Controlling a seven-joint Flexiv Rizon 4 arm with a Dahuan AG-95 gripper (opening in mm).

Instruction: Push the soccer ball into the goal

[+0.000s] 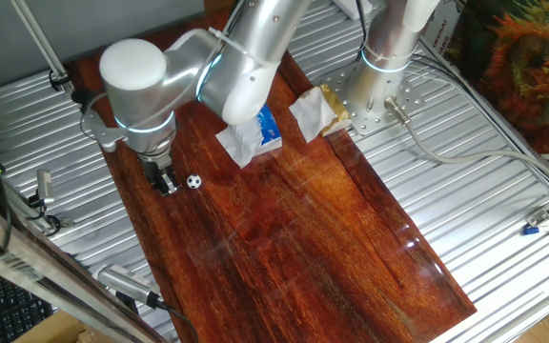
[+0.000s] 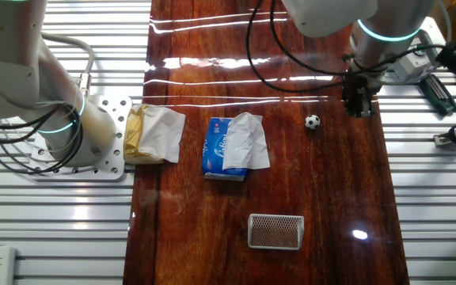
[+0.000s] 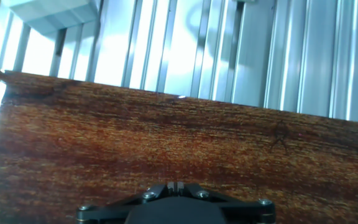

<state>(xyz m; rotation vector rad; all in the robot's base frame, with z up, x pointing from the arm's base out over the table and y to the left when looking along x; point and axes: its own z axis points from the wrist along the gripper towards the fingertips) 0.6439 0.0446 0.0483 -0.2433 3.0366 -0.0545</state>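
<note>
The ball point(image 1: 193, 180) point(image 2: 313, 122) is sitting on the wooden board point(image 1: 332, 238) point(image 2: 196, 229), near the board's edge and just beside the gripper point(image 1: 166, 181) point(image 2: 359, 106), not touching it as far as either fixed view shows. The goal point(image 2: 275, 231) is lying well apart from the ball, further along the board past the blue packet point(image 2: 216, 150) point(image 1: 270, 129); it is showing only in the other fixed view, and one fixed view is not taking it in at all. The hand view is missing the ball too: it is looking at bare wood and the ribbed metal table point(image 3: 229, 50) beyond, with only the dark base of the gripper cut off at the bottom edge.

The arm is reaching down over the board's edge, wrist vertical, fingers pointing at the wood. The fingers are appearing pressed together. The crumpled paper point(image 1: 317, 112) point(image 2: 153, 134) is lying near the arm's base, partly overhanging the board.
</note>
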